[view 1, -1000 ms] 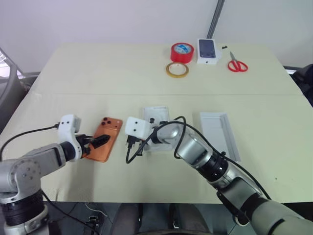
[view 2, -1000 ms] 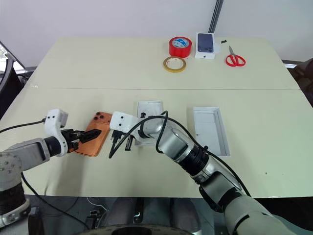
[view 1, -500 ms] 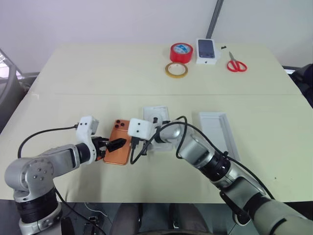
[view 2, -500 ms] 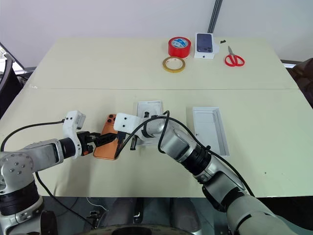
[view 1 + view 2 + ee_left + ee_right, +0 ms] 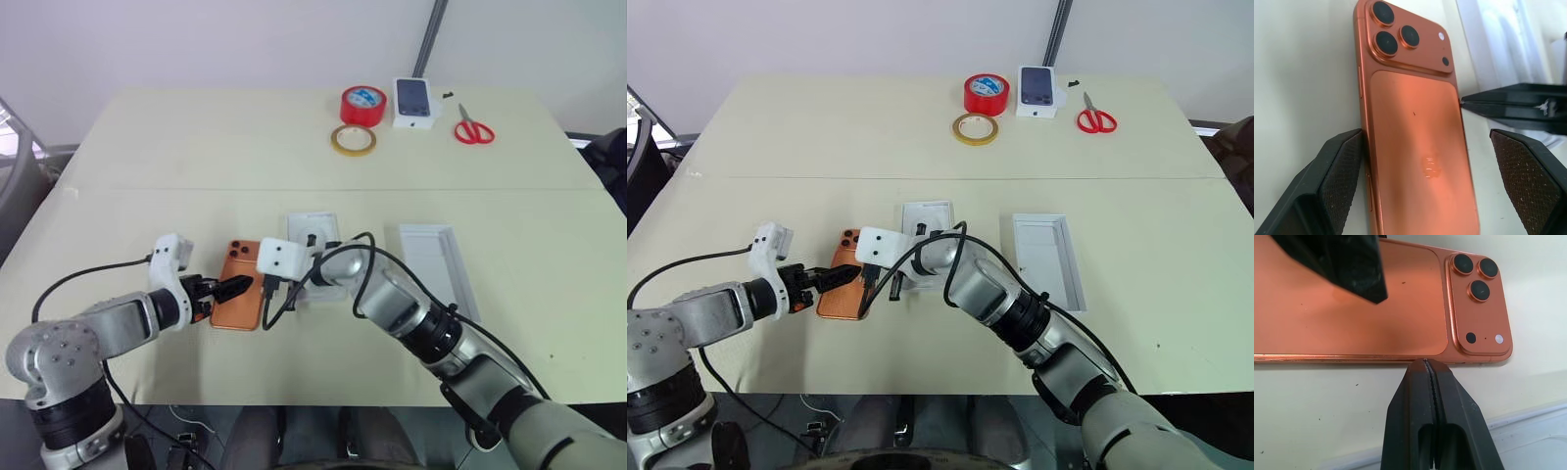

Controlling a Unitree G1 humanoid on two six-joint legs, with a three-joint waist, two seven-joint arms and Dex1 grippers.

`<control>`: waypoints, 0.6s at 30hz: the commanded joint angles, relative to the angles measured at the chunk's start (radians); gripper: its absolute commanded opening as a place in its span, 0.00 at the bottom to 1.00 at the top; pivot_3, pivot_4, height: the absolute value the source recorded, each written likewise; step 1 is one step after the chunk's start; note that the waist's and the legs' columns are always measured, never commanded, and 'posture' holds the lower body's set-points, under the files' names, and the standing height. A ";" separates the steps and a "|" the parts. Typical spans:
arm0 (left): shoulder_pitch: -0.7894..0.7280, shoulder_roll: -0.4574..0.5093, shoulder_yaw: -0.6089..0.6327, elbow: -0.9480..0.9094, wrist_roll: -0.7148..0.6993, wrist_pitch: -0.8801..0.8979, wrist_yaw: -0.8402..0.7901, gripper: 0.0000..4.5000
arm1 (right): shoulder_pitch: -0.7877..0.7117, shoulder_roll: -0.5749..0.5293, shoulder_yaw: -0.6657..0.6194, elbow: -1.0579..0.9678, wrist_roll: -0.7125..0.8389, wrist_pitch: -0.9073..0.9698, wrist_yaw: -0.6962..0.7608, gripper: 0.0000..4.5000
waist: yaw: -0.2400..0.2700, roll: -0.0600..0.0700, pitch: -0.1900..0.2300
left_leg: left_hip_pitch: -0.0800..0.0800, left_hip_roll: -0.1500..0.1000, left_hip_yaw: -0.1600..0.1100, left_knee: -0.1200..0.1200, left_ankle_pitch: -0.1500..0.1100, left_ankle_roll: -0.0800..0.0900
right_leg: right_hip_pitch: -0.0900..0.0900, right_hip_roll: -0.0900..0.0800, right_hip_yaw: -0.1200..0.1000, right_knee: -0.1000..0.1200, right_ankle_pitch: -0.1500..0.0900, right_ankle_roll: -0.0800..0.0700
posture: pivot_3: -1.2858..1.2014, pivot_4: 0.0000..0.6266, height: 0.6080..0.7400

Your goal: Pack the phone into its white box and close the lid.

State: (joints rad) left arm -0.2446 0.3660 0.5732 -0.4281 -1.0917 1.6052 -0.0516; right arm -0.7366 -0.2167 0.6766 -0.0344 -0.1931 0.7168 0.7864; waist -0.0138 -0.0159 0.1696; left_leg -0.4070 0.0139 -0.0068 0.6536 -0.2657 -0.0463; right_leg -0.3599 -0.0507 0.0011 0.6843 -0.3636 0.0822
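While the phone lies flat on the table, both arms work at its edges, and the scene reads as follows.

Phone: the orange smartphone [image 5: 237,287] lies back up on the cream table [image 5: 196,147], camera block toward the far side, just left of the white box [image 5: 315,257] and not yet in it.

Left gripper: the left gripper [image 5: 1437,188] is spread wide and straddles the phone's near end, one pad [image 5: 1342,171] against its long edge, the other standing off the opposite edge; nothing is pinched yet.

Right gripper: the right gripper [image 5: 1431,382] is pressed together into a single blade, its tip at the phone's long edge near the camera block, probably as a stop or to lever that edge up off the table.

White box: a shallow tray partly covered by the right arm, beside the phone.

Lid: the pale shell [image 5: 441,269] rests open side up, well to the right, clear of the packing.

Far table edge: red tape roll [image 5: 363,104], tan tape ring [image 5: 354,140], small white carton [image 5: 415,102] and red scissors [image 5: 474,127], all well apart from the work.
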 commanded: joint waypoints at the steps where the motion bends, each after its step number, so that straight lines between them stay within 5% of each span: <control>1: -0.006 0.012 -0.015 0.003 -0.146 0.009 0.002 0.95 | 0.012 0.014 0.020 -0.011 0.002 -0.003 0.010 0.00 | -0.002 -0.001 0.000 | 0.000 0.000 0.000 0.000 0.000 0.000 | 0.000 0.000 0.000 0.000 0.000 0.000 | 0.52 0.24 1.00; 16: 0.029 0.121 -0.031 0.128 -0.439 -0.109 0.228 0.95 | 0.018 0.017 0.015 -0.014 -0.004 0.005 0.006 0.00 | -0.005 -0.001 0.000 | 0.000 0.001 0.000 -0.001 0.000 -0.001 | -0.001 0.000 0.000 0.000 0.000 0.000 | 0.52 0.24 1.00; 18: 0.047 0.146 -0.054 0.136 -0.484 -0.144 0.252 0.83 | 0.016 0.017 0.015 -0.013 -0.007 0.003 0.003 0.00 | -0.005 -0.001 0.000 | 0.000 0.001 0.000 -0.001 0.000 -0.001 | -0.001 0.000 0.000 -0.001 0.000 0.000 | 0.52 0.24 1.00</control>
State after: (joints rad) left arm -0.2012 0.4945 0.5329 -0.2830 -1.5099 1.4954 0.1860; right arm -0.7194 -0.2114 0.6834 -0.0346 -0.1943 0.7165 0.7900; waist -0.0185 -0.0167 0.1694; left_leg -0.4074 0.0145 -0.0068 0.6529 -0.2654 -0.0468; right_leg -0.3610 -0.0503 0.0012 0.6837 -0.3636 0.0822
